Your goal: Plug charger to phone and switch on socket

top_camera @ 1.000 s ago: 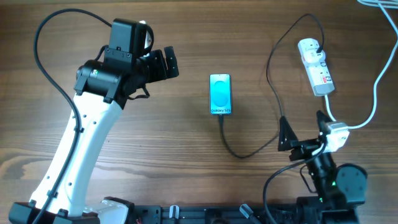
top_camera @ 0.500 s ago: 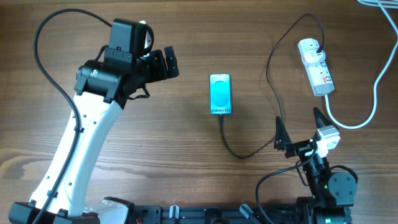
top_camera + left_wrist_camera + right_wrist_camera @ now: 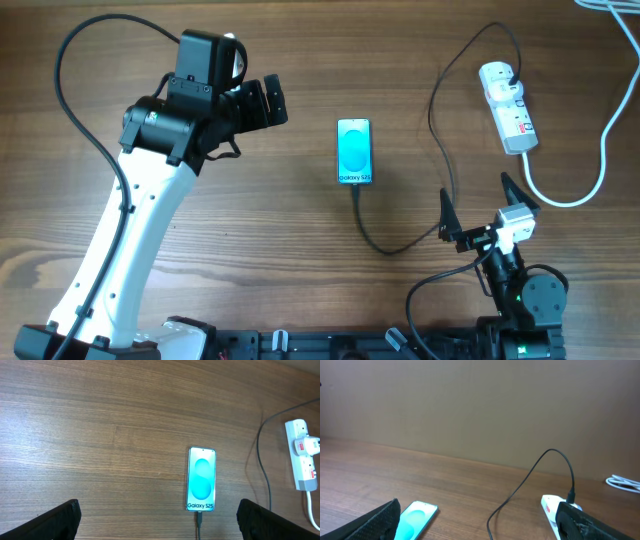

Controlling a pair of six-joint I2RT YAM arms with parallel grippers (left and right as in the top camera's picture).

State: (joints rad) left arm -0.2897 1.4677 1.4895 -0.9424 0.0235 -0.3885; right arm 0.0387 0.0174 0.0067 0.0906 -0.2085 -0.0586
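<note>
The phone [image 3: 354,151] lies flat mid-table, turquoise screen up, with "Galaxy S25" text; it also shows in the left wrist view [image 3: 201,479] and the right wrist view [image 3: 416,519]. The black charger cable [image 3: 400,246] has its plug tip in the phone's bottom edge [image 3: 199,519] and loops up to the white adapter on the socket [image 3: 508,107], a white power strip with red switches [image 3: 302,460]. My left gripper [image 3: 262,102] is open and empty, left of the phone. My right gripper [image 3: 478,215] is open and empty near the front edge, below the socket.
The socket's thick white cord [image 3: 590,185] curves from the strip's near end round to the right table edge. Another white cord [image 3: 598,6] lies at the back right corner. The black cable arches above the table [image 3: 555,457].
My right arm has turned, dropped a little and shifted slightly left, away from the socket and white cord. The left arm, phone and cable have not moved.
</note>
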